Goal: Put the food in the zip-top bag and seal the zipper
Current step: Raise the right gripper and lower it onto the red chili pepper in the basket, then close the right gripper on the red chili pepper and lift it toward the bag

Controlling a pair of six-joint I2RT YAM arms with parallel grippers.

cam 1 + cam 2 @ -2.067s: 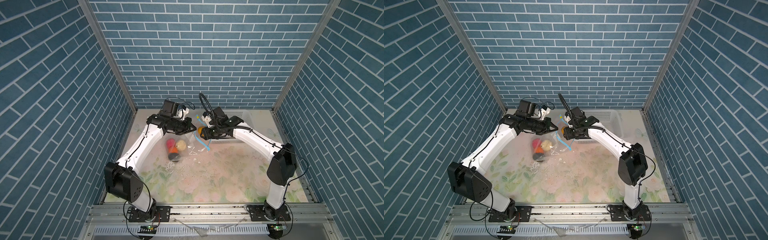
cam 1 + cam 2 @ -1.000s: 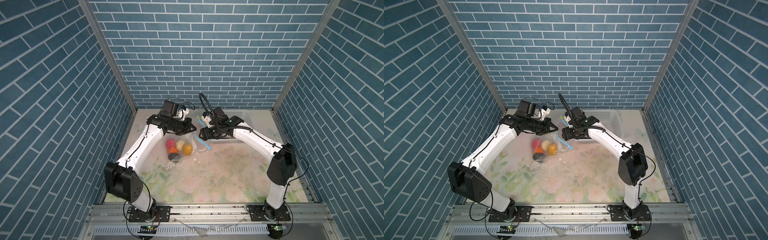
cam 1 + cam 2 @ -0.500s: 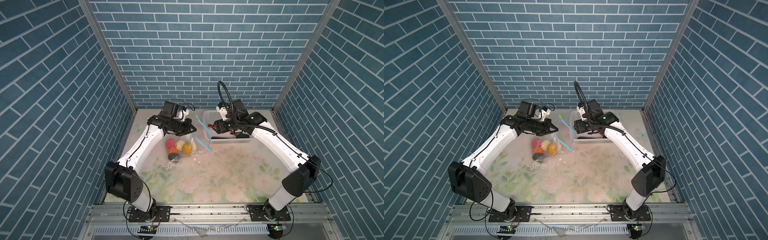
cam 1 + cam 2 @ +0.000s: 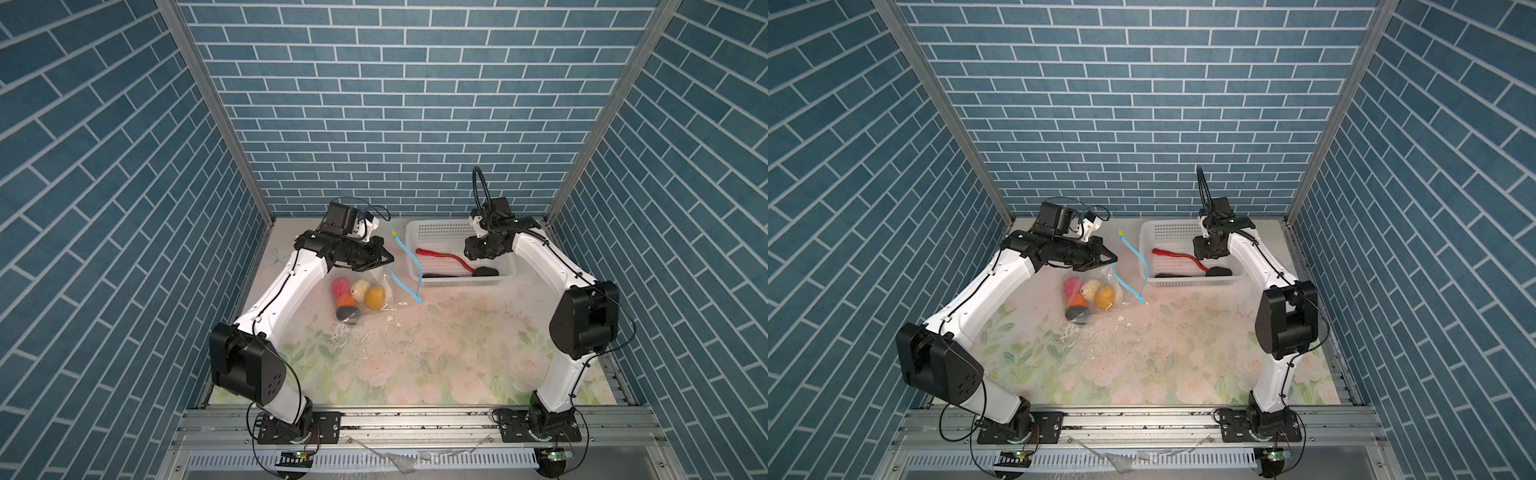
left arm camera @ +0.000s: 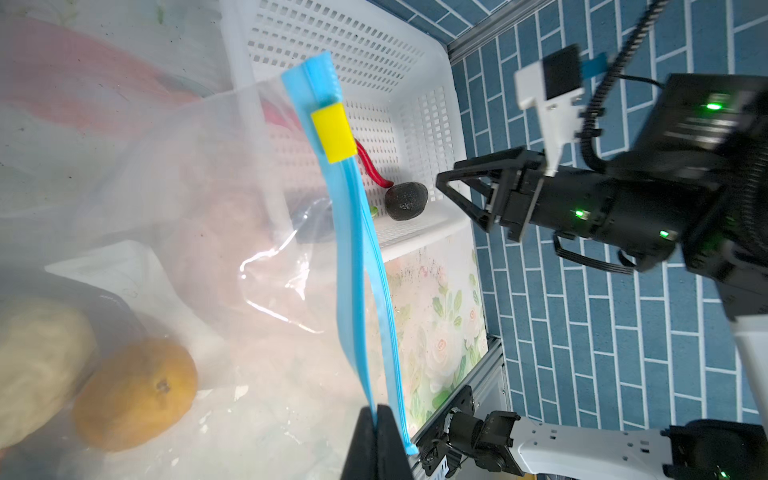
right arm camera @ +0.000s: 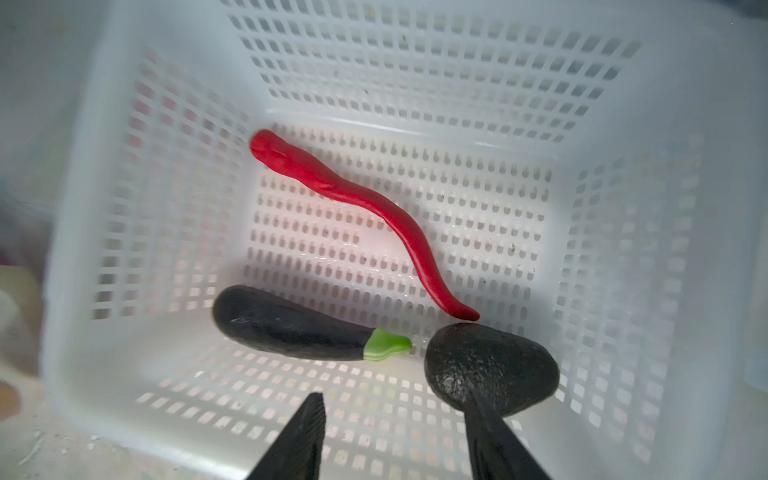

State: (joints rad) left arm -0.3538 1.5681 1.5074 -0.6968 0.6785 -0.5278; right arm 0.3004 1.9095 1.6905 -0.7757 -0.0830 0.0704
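Our left hand pinches the blue zipper strip to prop the clear plastic bag open; our right hand hangs half-open, empty.

The fruit has been dropped into the bag, and the right gripper has been moved right, over the basket.

In the left wrist view the left gripper is cut off by the picture's edge, only its pinched tips being shown on the zipper. The cream lump is cropped and blurred behind the zip-top bag. In the right wrist view the right gripper is cropped, and part of the black lump is covered by one finger; contact cannot be told. In both top views the aubergine is partly screened by the near wall of the white basket.
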